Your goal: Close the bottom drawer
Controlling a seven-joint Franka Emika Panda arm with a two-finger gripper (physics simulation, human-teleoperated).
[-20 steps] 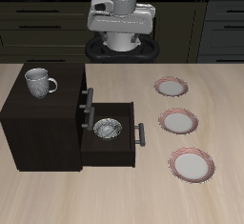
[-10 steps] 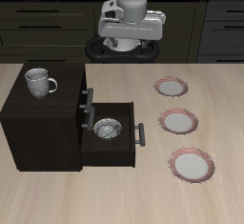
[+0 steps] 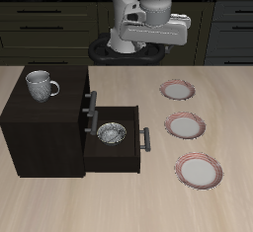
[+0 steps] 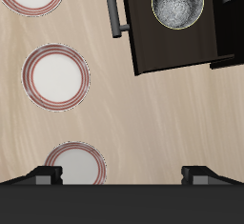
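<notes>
The worktop point(image 3: 119, 201) is pale wood with a fine streaked grain and a matt finish. The cabinet point(image 3: 40, 132) is very dark brown wood, smooth and dull, and so is the bottom drawer point(image 4: 181, 42), whose bar handle point(image 4: 116, 9) looks like dark grey metal. Inside the drawer a bowl point(image 4: 178, 2) has a mottled metallic sheen. The mug point(image 3: 40, 83) atop the cabinet looks like speckled grey metal. The plates point(image 3: 184, 125) appear as glazed white ceramic with reddish rims.

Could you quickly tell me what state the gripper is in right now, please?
Gripper: open and holding nothing, fingers spread wide, high above the table, clear of the bottom drawer.
</notes>
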